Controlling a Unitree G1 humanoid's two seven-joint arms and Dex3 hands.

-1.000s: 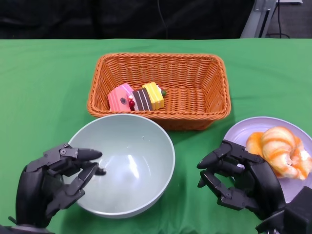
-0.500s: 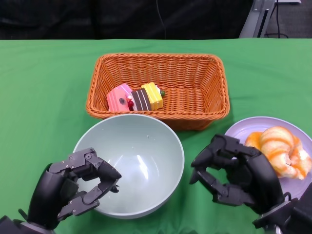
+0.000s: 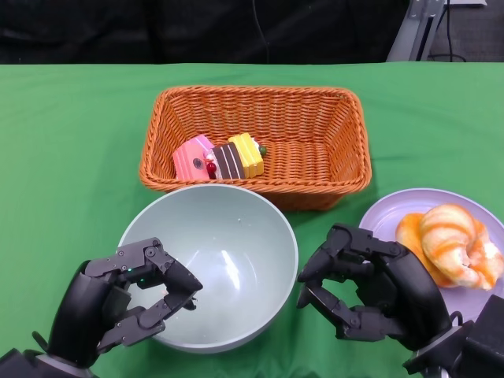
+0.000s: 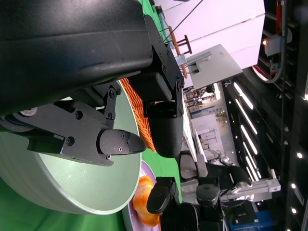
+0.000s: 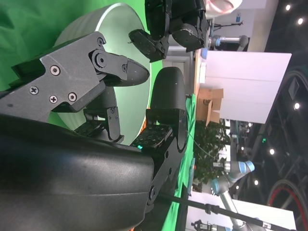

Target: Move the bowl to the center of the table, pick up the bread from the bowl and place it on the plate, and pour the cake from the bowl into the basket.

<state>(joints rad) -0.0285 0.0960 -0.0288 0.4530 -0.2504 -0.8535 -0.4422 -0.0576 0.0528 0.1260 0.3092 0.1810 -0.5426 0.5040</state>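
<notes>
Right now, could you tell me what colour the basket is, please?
The basket is orange-brown woven wicker, clearest in the head view.

glossy bowl [image 3: 236, 236], woven wicker basket [image 3: 315, 126]

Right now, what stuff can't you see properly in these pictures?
- Bowl: its near rim in the head view is covered by the left hand, so touch there is unclear.
- Plate: cut off by the head view's right edge; the right hand covers its near part.
- Cake: the hidden sides of its pieces can't be made out.
- Basket: only a sliver shows in the left wrist view, behind the fingers.
</notes>
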